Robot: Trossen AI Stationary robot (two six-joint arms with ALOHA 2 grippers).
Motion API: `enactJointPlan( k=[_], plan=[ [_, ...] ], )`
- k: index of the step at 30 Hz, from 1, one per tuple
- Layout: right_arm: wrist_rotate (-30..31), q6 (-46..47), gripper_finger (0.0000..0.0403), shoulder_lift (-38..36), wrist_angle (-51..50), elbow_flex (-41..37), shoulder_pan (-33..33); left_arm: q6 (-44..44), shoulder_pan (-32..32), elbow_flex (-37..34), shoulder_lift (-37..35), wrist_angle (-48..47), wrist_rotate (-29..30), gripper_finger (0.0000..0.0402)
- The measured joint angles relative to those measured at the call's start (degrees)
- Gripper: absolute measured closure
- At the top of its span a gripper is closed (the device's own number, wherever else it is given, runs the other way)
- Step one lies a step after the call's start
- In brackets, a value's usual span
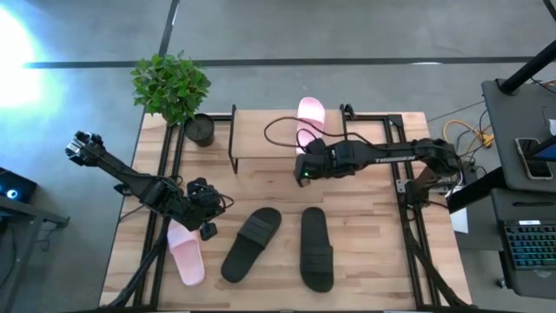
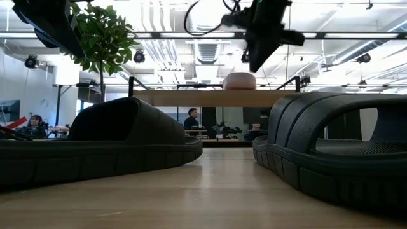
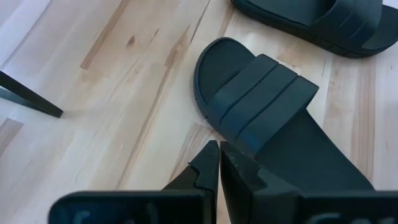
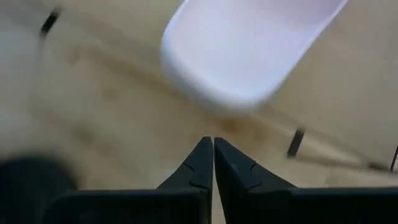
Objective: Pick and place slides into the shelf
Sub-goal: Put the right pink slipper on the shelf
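One pink slide (image 1: 309, 120) lies on the shelf's plank top (image 1: 261, 143), and in the low view this pink slide (image 2: 240, 81) rests sole-down on the shelf (image 2: 191, 98). My right gripper (image 1: 303, 176) hangs shut just in front of its near end (image 4: 249, 56), touching nothing. The other pink slide (image 1: 186, 254) lies on the table near the left edge. Two black slides (image 1: 252, 243) (image 1: 317, 249) lie side by side at the near middle. My left gripper (image 1: 208, 229) hovers shut above the table, between the near pink slide and the left black slide (image 3: 273, 118).
A potted plant (image 1: 172, 87) stands at the shelf's far left corner. A dark cable (image 1: 280, 129) loops over the shelf top beside the pink slide. Black frame bars (image 1: 234, 139) bound the shelf's sides. Bare tabletop (image 1: 365, 235) lies to the right of the black slides.
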State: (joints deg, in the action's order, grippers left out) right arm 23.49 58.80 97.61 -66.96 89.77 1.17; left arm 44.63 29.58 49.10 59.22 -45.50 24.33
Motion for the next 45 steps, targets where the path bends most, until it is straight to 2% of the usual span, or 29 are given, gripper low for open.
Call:
enactJointPlan(
  k=[3,7,9,15,19,22,28,34,41,45],
  plan=[
    [-2.69,-0.37,0.0394,-1.7,-6.05,0.0,1.39,0.02,0.0,0.0,0.0,0.04,-0.02,0.0402],
    [3.08,6.72,0.0394,-6.01,-21.35,0.0,1.64,0.19,0.0,0.0,-0.01,0.49,-0.02,0.0402],
    [2.29,6.6,0.0394,-8.71,-23.34,-0.19,-1.23,0.79,-0.16,0.0,0.0,0.68,-0.24,0.0402],
    [-4.35,-5.75,0.0394,-13.77,-16.9,-1.63,-13.92,1.52,-2.76,0.0,-0.07,2.61,-4.16,0.0402],
    [-6.98,-14.58,0.0394,-11.55,-13.4,-1.87,-22.05,1.46,-4.76,0.0,-0.37,4.82,-5.71,0.0402],
    [-8.68,-19.32,0.0394,-9.66,-9.32,-1.81,-25.79,1.5,-5.65,0.0,-0.9,5.53,-6.28,0.0402],
    [-9.13,-25.17,0.0394,-4.79,-0.57,-0.74,-29.17,1.48,-5.97,-0.02,-2.57,6.51,-6.31,0.0402],
    [-8.47,-28.24,0.0394,0.21,2.04,0.48,-31.83,1.5,-6.01,-0.02,-3.69,6.47,-6.13,0.0402],
    [-9.92,-29.08,0.0394,0.63,10.86,0.67,-32.66,1.52,-6.01,-0.02,-3.71,6.23,-5.69,0.0402],
    [-11.42,-29.06,0.0394,0.53,12.36,1.42,-32.61,1.5,-6.01,-0.02,-3.67,5.92,-5.58,0.0402]
  ],
)
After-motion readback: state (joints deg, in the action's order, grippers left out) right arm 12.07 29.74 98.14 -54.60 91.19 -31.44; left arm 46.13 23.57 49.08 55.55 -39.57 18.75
